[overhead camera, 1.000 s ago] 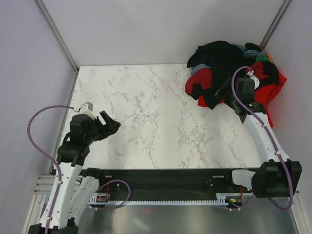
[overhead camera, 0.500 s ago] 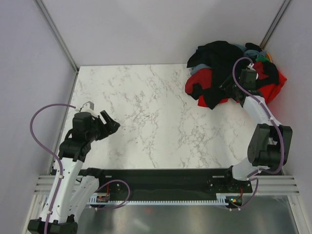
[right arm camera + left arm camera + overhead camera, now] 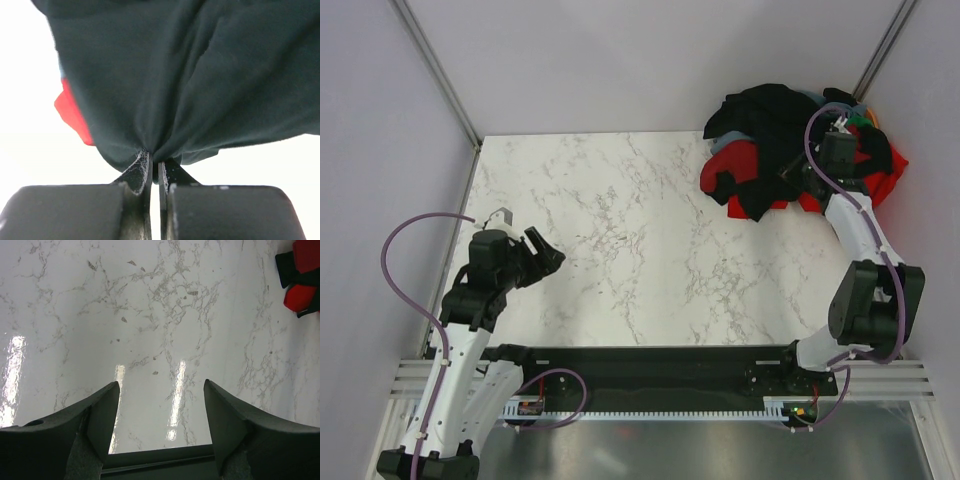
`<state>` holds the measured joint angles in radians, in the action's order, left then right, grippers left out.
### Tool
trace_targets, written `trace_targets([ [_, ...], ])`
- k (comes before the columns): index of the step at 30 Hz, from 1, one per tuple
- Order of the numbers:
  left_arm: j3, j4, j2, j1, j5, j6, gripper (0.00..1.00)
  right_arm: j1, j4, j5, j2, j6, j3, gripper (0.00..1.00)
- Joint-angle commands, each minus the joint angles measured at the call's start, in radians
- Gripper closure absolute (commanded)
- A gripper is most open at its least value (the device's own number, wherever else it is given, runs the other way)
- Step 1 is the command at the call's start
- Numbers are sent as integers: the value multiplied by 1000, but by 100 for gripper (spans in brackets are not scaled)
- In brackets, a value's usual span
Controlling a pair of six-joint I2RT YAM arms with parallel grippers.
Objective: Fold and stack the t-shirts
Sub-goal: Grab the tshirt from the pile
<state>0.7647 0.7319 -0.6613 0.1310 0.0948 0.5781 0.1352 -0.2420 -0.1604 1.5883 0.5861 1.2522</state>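
table (image 3: 640,250): white marble, glossy; walls (image 3: 620,60): plain grey; corner posts (image 3: 437,70): metal

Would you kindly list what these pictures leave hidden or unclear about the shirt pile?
- Top view: how many t-shirts the pile holds. Its top layers and the right arm cover the lower ones.
- Right wrist view: the rest of the pile. The black t-shirt pinched in the right gripper fills most of the upper frame.
- Left wrist view: all but a red and black corner. The frame's edge cuts it off.
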Motion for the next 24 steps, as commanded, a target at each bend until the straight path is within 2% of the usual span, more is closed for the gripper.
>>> trace_targets([
  [1, 25, 4, 0, -1, -4, -6, 25, 4, -28, -37, -161, -14, 55, 96],
  [7, 25, 4, 11, -1, -3, -6, 25, 4, -134, -59, -228, -42, 107, 90],
  [10, 24, 4, 19, -1, -1, -6, 26, 4, -167, -62, -229, -48, 131, 93],
  [11, 24, 4, 20, -1, -3, -4, 25, 3, -169, -64, -232, -45, 136, 100],
  [15, 22, 4, 32, -1, -4, 0, 26, 4, -168, -68, -219, -26, 148, 100],
  [18, 21, 4, 32, -1, -7, 2, 26, -3, -172, -131, -162, -3, 229, 100],
  [21, 22, 4, 26, -1, -6, 0, 27, -83, -192, -186, -94, -15, 444, 100],
  [22, 22, 4, 28, -1, -7, 0, 27, -129, -200, -220, -49, -22, 598, 100],
  [24, 22, 4, 28, -1, -7, 0, 27, -218, -209, -308, 5, -9, 776, 100],
])
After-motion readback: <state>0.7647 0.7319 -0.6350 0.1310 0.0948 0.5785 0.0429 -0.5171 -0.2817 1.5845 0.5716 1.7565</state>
